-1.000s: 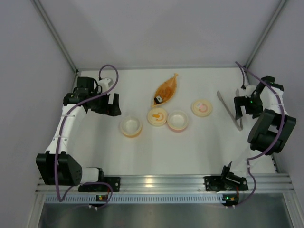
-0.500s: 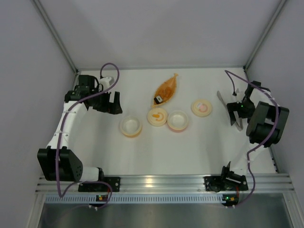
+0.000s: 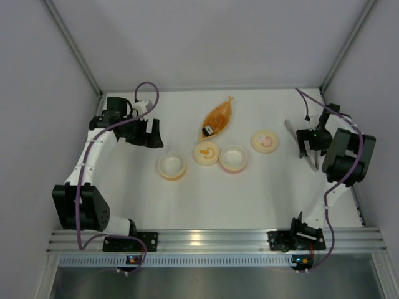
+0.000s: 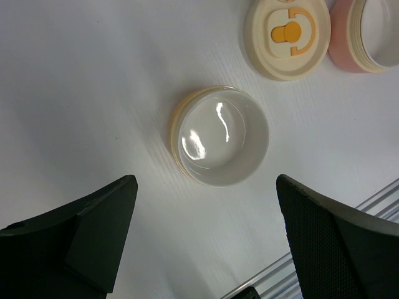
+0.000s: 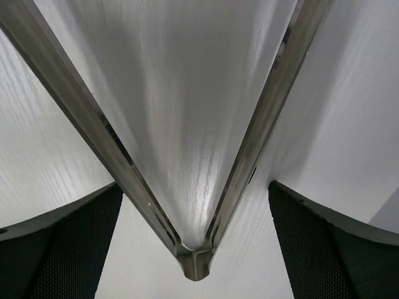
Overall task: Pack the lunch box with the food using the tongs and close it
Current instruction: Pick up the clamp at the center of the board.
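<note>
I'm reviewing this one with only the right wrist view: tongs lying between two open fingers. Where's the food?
Observer: In the top view, a black block sits on the near end of the orange tray, mid-table, well left of the tongs.
Operator: And the other arm?
Observer: The left gripper is open, holding nothing, near an empty bowl.
Operator: Box closed?
Observer: No; a lid lies flat between that bowl and a pink bowl.
</note>
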